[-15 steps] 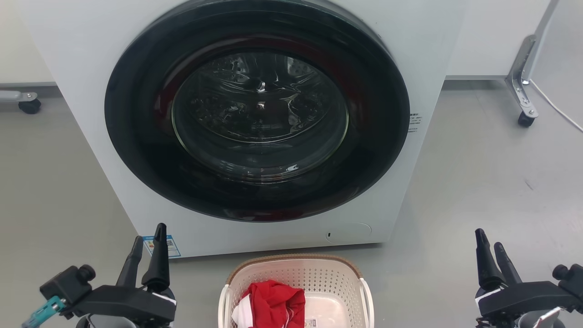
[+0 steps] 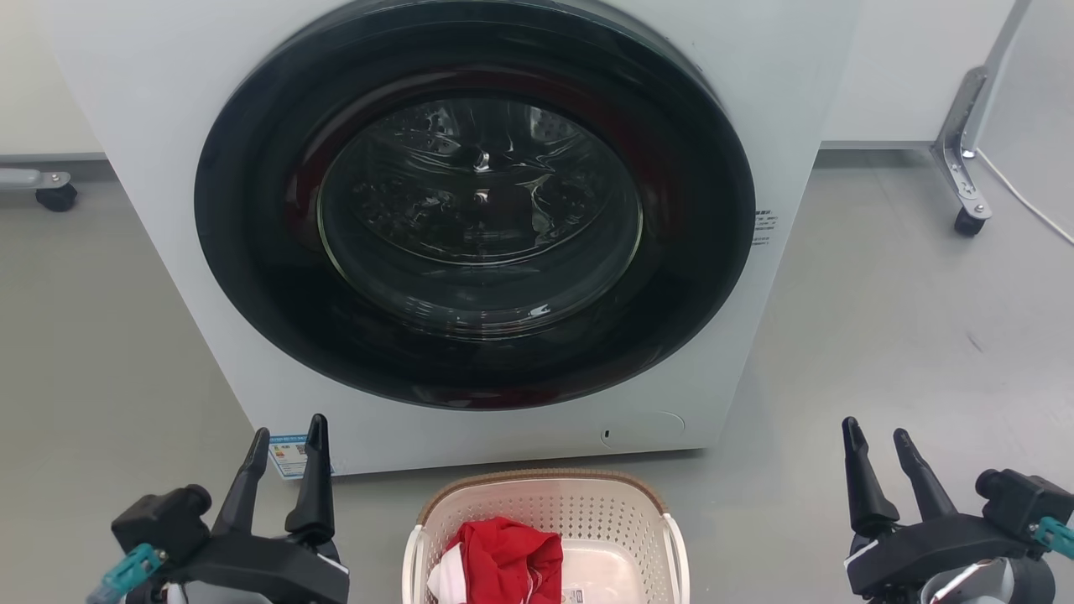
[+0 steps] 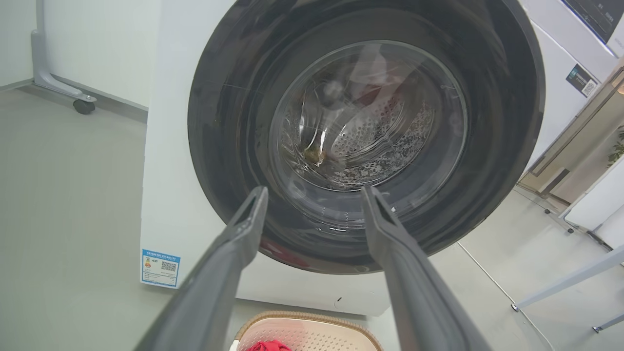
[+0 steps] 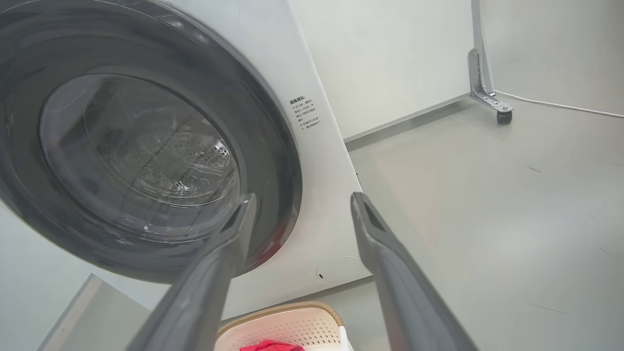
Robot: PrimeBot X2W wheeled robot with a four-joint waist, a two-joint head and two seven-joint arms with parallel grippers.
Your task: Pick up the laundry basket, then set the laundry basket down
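Observation:
The laundry basket (image 2: 587,512), cream-white and perforated with a brown rim, stands on the floor at the bottom centre of the head view, just in front of the washer. It holds a red and white cloth (image 2: 503,549). White loop handles show on both sides. My left gripper (image 2: 289,429) is open to the basket's left, and my right gripper (image 2: 877,429) is open to its right; neither touches it. The basket's far rim (image 3: 307,321) peeks between my left fingers, and in the right wrist view the basket (image 4: 287,324) sits at the bottom edge.
A white front-loading washer (image 2: 755,101) with a large dark round door (image 2: 478,210) stands right behind the basket. Wheeled frame legs stand at the far right (image 2: 965,159) and far left (image 2: 42,189). Grey floor lies open on both sides.
Both grippers have moved inward toward the basket: the left one to the right, the right one to the left. The basket has not moved.

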